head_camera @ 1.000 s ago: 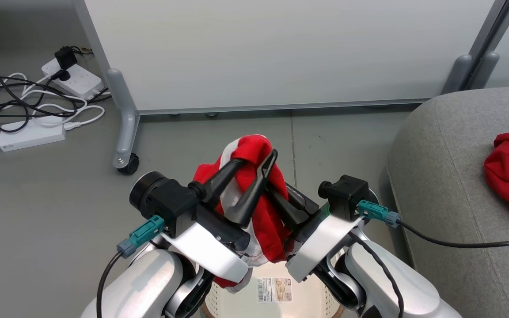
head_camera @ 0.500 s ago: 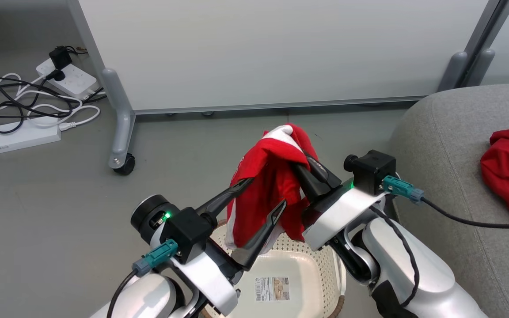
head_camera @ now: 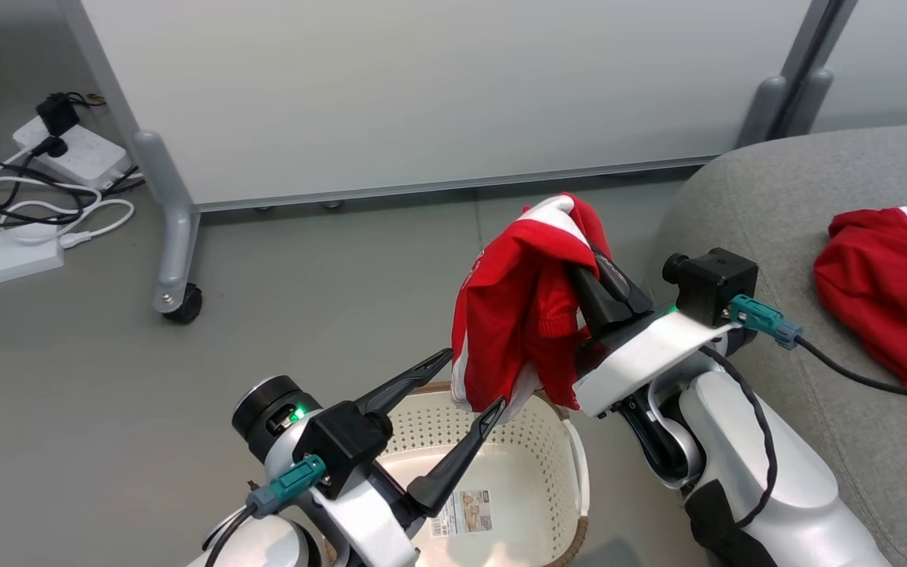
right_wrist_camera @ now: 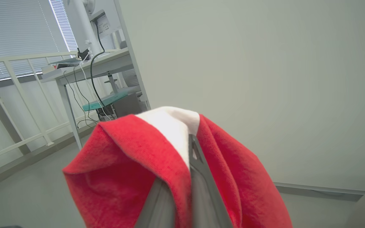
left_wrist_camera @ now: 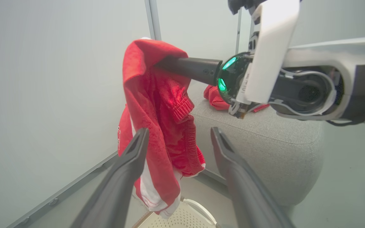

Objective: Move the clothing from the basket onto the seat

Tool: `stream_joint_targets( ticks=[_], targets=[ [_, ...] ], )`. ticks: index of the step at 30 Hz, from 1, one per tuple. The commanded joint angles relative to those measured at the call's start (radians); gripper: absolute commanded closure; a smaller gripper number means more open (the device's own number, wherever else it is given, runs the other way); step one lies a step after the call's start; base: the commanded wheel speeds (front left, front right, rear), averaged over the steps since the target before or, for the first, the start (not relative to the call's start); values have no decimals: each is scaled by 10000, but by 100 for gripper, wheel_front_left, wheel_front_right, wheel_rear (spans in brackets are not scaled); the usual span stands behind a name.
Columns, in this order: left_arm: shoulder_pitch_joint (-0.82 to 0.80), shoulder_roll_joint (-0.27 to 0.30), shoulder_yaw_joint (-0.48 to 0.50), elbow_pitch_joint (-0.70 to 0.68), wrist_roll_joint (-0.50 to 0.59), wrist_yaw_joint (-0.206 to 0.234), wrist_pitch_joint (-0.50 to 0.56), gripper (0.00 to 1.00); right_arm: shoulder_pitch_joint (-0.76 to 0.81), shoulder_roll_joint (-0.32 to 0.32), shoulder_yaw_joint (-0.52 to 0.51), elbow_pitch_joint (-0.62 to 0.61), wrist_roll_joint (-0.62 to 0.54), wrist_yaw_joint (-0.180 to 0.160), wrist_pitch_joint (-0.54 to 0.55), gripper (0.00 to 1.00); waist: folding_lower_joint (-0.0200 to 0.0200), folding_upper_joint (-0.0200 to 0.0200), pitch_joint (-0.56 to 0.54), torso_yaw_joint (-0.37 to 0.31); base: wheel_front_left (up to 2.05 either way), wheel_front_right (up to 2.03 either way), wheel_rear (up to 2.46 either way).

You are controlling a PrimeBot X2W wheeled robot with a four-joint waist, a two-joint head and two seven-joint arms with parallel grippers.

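So the right gripper has its fingers clenched on a red garment with white trim, pinching it near a white-banded fold at the top. The rest of the fabric hangs down in a bunch, and its lower hem dangles just above the basket's far right rim. The basket itself sits on the floor. It's cream with little holes and a brown woven rim, and you can see the label sticker on its bottom.

The left gripper is above the basket's far rim, fingers spread wide and grasping nothing. The hanging hem is right by its tips. From the left wrist view the cloth hangs just beyond the two fingers, and I can't tell whether either tip actually brushes it.

Right of the basket is the seat, a big grey cushion. A second red garment with white trim lies crumpled on top of it, well apart from the basket. Beyond the basket there's a white partition on a grey leg with a caster. Way off to the basket's far left is a tangle of cables and power strips on the floor.
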Motion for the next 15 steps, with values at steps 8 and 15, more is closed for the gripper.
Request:
stream_joint_targets(
  ticks=[8,15],
  targets=[
    [-164,333,81,-134,106,89,138,0,254,-47,-443,-80,-82,2,-68,100,0,0,432,-1553,0,0,0],
    [-413,556,34,-315,209,17,404,0,401,-46,-913,-298,-159,2,-51,100,0,0,818,-2931,0,0,0]
  ],
)
